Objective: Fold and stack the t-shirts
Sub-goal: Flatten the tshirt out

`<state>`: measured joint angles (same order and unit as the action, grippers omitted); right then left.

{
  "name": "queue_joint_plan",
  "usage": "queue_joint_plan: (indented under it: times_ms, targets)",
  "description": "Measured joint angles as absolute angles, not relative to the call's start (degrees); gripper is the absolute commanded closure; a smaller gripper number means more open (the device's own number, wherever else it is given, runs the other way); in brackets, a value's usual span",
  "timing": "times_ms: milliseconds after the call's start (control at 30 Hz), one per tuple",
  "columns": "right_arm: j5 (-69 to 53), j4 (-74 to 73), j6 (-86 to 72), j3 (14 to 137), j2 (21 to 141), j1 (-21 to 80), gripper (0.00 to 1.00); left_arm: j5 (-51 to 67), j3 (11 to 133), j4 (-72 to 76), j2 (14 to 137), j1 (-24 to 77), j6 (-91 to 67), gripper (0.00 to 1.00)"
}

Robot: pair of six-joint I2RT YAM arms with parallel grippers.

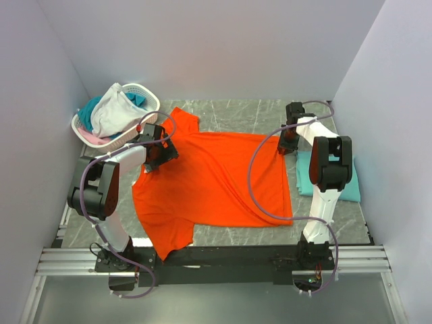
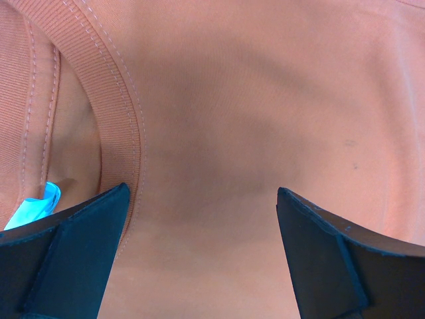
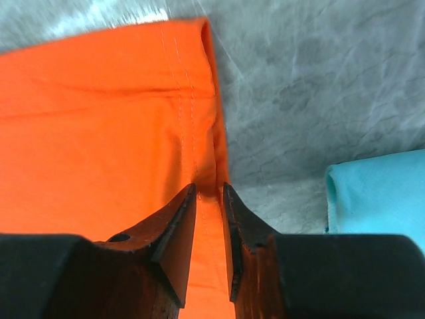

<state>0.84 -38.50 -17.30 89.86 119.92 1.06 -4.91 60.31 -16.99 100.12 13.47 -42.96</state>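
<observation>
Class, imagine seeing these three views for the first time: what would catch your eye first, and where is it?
The bright orange t-shirt dominates, spread out across the middle of the table. The left hand hovers wide open over its collar, while the right hand sits at its hem corner, jaws narrowly parted. A white basket of garments stands far left, and a teal t-shirt lies at the right.

I see a white perforated plastic basket (image 1: 148, 92) just behind and to the left of the left gripper (image 1: 156, 150). The grey marbled tabletop (image 1: 236, 111) lies bare ahead and right of the right gripper (image 1: 289, 142).
</observation>
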Motion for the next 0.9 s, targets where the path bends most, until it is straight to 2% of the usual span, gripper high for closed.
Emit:
queue_joint_plan:
  times_ms: [300, 767, 800, 833, 867, 900]
  targets:
    - [-0.3, -38.2, -17.3, 88.8, 119.9, 1.0, 0.71, -5.0, 60.3, -17.0, 100.1, 13.5, -43.0, 0.01]
    - [-2.4, -37.6, -17.8, 88.6, 119.9, 0.9, 0.79, -5.0, 60.3, -17.0, 100.1, 13.5, -43.0, 0.01]
    - [-2.4, -37.6, -17.9, 88.6, 119.9, 0.9, 0.81, -5.0, 60.3, -17.0, 100.1, 13.5, -43.0, 0.01]
    - [-2.3, -37.6, -18.0, 88.5, 119.9, 0.9, 0.86, -5.0, 60.3, -17.0, 100.1, 13.5, -43.0, 0.01]
    - [-2.3, -37.6, -18.1, 88.5, 119.8, 0.9, 0.96, -5.0, 60.3, -17.0, 100.1, 13.5, -43.0, 0.01]
    - [-2.3, -37.6, -18.1, 88.4, 119.8, 0.9, 0.99, -5.0, 60.3, -17.0, 100.1, 13.5, -43.0, 0.01]
